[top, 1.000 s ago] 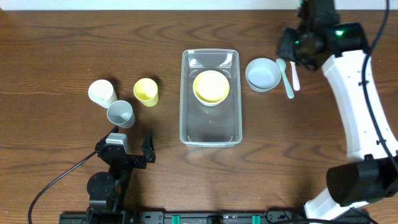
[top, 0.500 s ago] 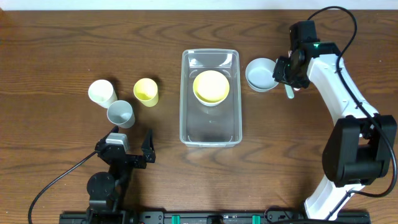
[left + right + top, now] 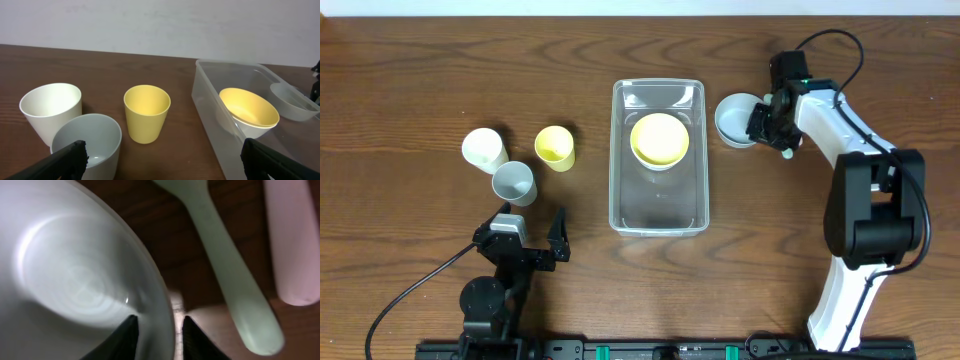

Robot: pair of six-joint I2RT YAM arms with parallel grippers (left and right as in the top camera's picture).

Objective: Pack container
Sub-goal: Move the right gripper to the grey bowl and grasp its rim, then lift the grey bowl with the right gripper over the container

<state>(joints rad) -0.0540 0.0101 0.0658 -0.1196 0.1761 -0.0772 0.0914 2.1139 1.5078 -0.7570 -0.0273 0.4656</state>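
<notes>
The clear container (image 3: 616,150) stands at the table's middle with a yellow bowl (image 3: 660,138) in its far half. It also shows in the left wrist view (image 3: 205,100), with the yellow bowl (image 3: 248,107) inside. A pale blue bowl (image 3: 735,118) sits just right of the container. My right gripper (image 3: 763,122) is down at that bowl's right rim. In the right wrist view its fingers (image 3: 159,330) straddle the bowl's rim (image 3: 150,275), one inside and one outside. My left gripper (image 3: 532,222) is open and empty near the front left.
A white cup (image 3: 484,150), a grey cup (image 3: 514,183) and a yellow cup (image 3: 555,147) stand left of the container. A pale green spoon (image 3: 235,290) and a pink one (image 3: 292,245) lie just right of the pale blue bowl.
My right arm has come down and left from above the spoons onto the pale blue bowl's right rim. The left arm has not moved.
</notes>
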